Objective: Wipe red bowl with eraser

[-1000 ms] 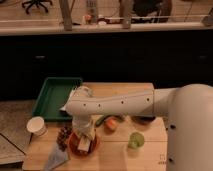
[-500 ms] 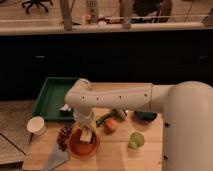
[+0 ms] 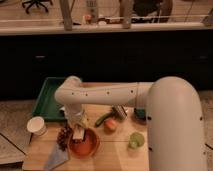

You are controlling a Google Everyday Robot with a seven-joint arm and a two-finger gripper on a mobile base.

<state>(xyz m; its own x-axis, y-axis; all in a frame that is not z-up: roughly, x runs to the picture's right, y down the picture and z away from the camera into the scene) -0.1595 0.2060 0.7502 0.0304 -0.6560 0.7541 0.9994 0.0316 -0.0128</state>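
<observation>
Jaws: shut; whether they are clenched on the eraser cannot be told; the gripper point(image 3: 78, 126) is pointed straight down over the rear-left part of the red bowl.
White paper cup point(image 3: 36, 125): well to the left of the jaws, at the left edge of the wooden table point(image 3: 115, 156).
Green tray point(image 3: 46, 100): behind the jaws and to their left, apart from them.
Grey cloth point(image 3: 55, 159): in front of the jaws and to their left, near the table's front edge.
Dark red cluster point(image 3: 63, 137): just left of the jaws, beside the bowl; it may be grapes, but that cannot be settled.
Eraser point(image 3: 79, 134): directly under the jaws, against the gripper's tip, seen as a pale block inside the bowl's rear-left edge.
Red bowl point(image 3: 91, 148): below the jaws and slightly to their right, upright on the table.
Green oblong vegetable point(image 3: 102, 120): right of the jaws, near.
Orange fruit point(image 3: 111, 125): right of the jaws, just beyond the vegetable.
Green cup point(image 3: 135, 140): well to the right.
Handling: the eraser is judged light, stiff and slightly grippy, best taken across its long side faces; the bowl is judged light enough to be slid under a hard wipe.
</observation>
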